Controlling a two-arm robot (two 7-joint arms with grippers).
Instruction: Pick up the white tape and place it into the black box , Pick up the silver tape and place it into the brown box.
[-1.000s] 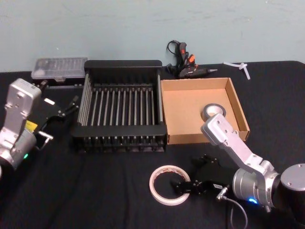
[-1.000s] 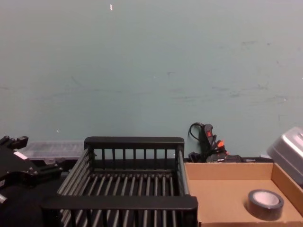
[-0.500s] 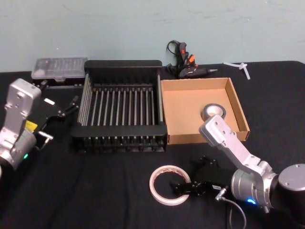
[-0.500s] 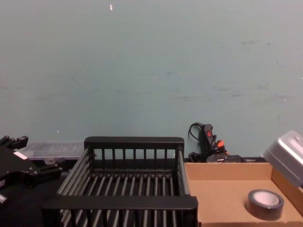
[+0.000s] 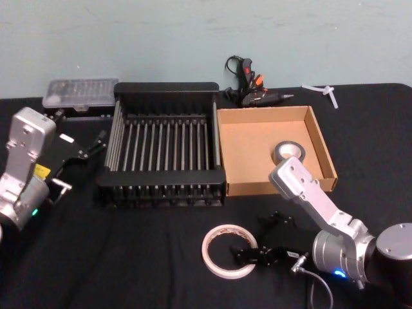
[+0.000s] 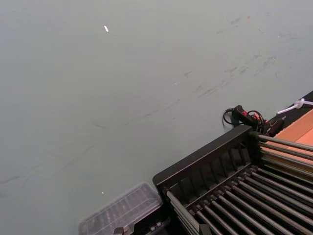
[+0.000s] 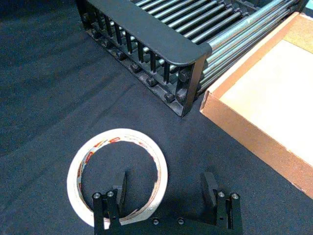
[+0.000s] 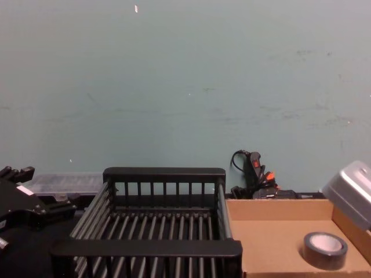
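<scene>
My right gripper spread open straddling the white tape's rim, left gripper parked, fingers unclear

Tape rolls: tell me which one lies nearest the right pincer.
The white tape, the wide thin ring on the black cloth; the open right pincer has one finger inside it. The silver tape sits apart in the brown box.

- The right arm has a boxy silver-grey link running into a round silver joint with a black cap, a blue light glowing at its base.
- A thin grey cable loops from a metal plug beside that joint.
- The right gripper is black, with flat fingers and screw heads along its bar.
- The left arm is silver-grey too, bearing a yellow label and a green light.
</scene>
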